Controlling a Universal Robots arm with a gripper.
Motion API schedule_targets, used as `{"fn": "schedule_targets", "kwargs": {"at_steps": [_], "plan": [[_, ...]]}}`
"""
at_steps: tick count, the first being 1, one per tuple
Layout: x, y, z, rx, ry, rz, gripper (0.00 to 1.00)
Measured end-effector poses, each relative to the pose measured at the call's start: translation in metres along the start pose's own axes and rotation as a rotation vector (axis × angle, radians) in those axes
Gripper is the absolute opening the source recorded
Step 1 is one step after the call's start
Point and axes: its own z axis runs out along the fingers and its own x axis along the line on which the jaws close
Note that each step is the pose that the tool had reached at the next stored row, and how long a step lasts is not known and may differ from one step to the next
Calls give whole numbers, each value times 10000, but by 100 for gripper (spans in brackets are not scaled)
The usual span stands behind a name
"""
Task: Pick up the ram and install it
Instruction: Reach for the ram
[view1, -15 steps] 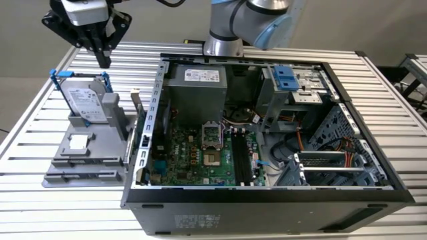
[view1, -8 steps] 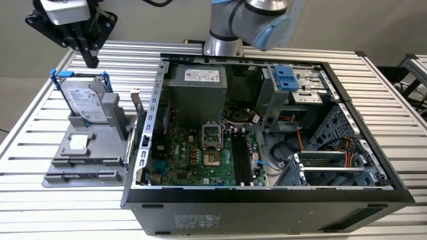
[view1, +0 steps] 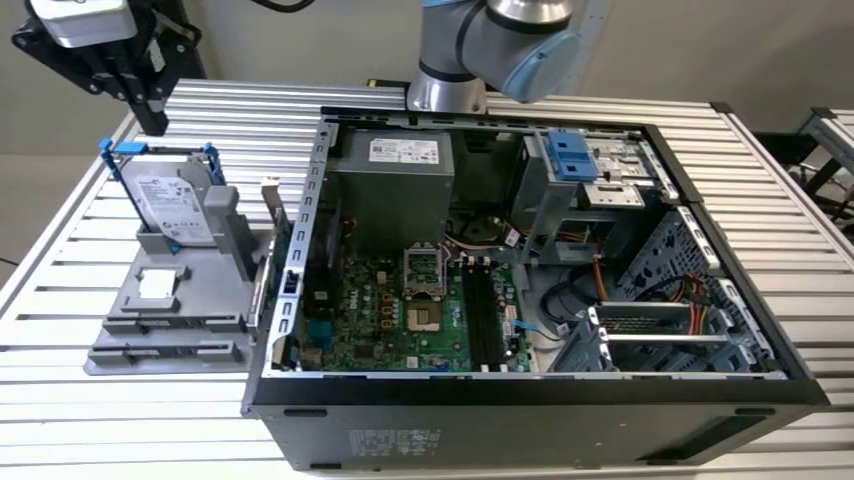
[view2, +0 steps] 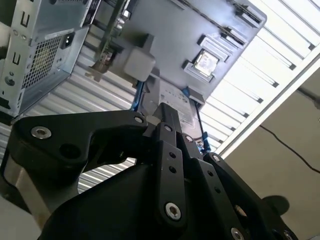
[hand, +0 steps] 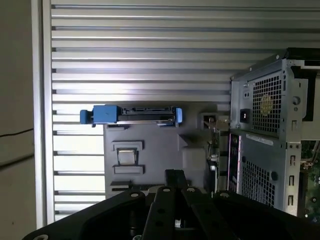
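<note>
The ram is a thin dark stick standing on edge in a long slotted holder at the grey fixture's front. In the second wrist view the ram shows as a narrow dark strip. My black gripper hangs above the table at the exterior view's far left, beyond the fixture and well apart from the ram. In both wrist views its fingers lie together, shut on nothing.
A silver hard drive with blue rails stands upright in the fixture. The open computer case holds the motherboard with long black slots, a power supply and drive cages. All of it rests on a slatted metal table.
</note>
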Motion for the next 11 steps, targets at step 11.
{"fn": "schedule_targets", "kwargs": {"at_steps": [11], "plan": [[235,-3,-3,-2,5,-109,0]]}}
